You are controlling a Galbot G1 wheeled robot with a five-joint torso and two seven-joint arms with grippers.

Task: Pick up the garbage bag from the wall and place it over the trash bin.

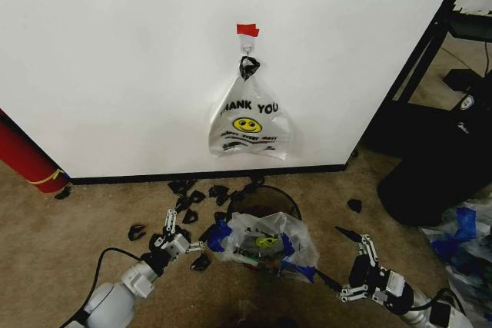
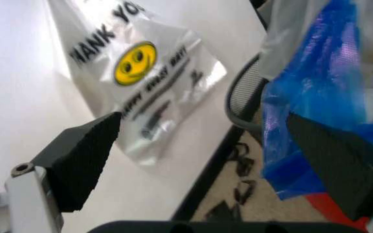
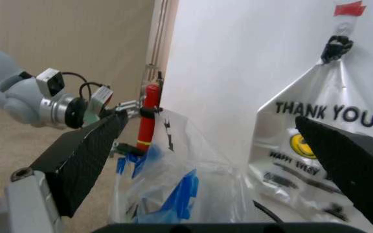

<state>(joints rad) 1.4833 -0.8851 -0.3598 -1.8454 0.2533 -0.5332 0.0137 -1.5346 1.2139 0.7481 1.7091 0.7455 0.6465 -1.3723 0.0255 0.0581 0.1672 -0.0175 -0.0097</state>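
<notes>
The garbage bag, thin see-through plastic with blue handles, lies draped over the black trash bin, which stands on the carpet at the foot of the white wall. My left gripper is open just left of the bag, with a blue handle close by one finger. My right gripper is open a little to the right of the bag, apart from it. Nothing sits between either pair of fingers.
A whiter THANK YOU smiley bag hangs from a hook under red tape on the wall. Black scraps litter the carpet. A red cylinder stands far left; black furniture and loose plastic bags crowd the right.
</notes>
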